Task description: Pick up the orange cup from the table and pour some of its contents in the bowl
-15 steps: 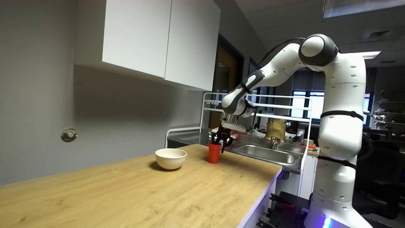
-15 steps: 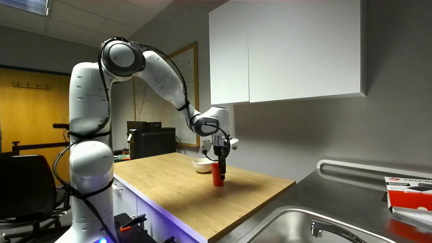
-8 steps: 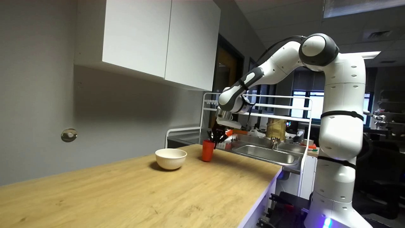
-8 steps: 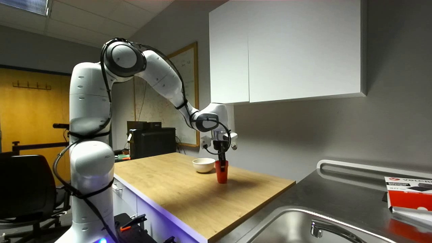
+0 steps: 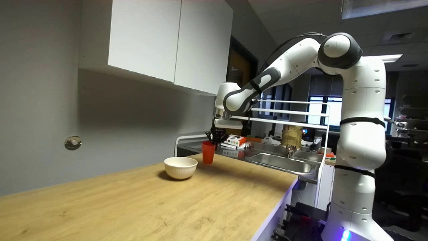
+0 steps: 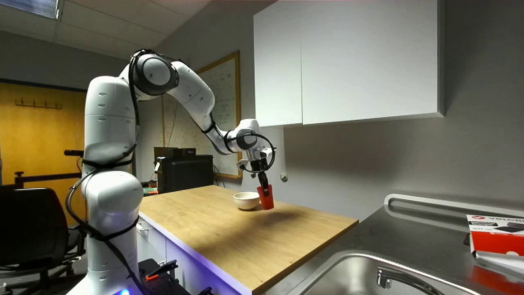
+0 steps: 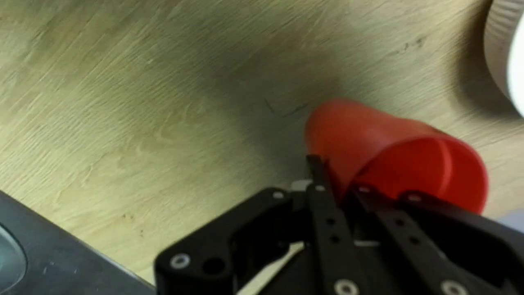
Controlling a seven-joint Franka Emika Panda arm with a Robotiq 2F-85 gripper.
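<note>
The orange cup [image 5: 208, 154] hangs above the wooden table [image 5: 150, 201], close to the white bowl [image 5: 180, 169]. It also shows in an exterior view [image 6: 268, 200], tilted slightly, its shadow apart from it on the table. My gripper [image 6: 265, 189] is shut on the cup's wall near the rim. In the wrist view, one finger [image 7: 317, 172] is outside the cup [image 7: 348, 123]; the other reaches in over the rim, its tip hidden. The cup's inside shows red; any contents are not visible. The bowl [image 7: 501, 53] is cut off at the wrist view's right edge.
White wall cabinets [image 5: 174, 40] hang over the table's back. A metal sink [image 5: 284, 162] and a dark counter with a red-and-white box [image 6: 495, 237] adjoin the table's end. A white rack frame [image 5: 214, 127] stands by the sink.
My gripper has risen with the cup, lifting it off the table and carrying it toward the bowl and back wall. The cup has tilted slightly. The bowl has not moved.
</note>
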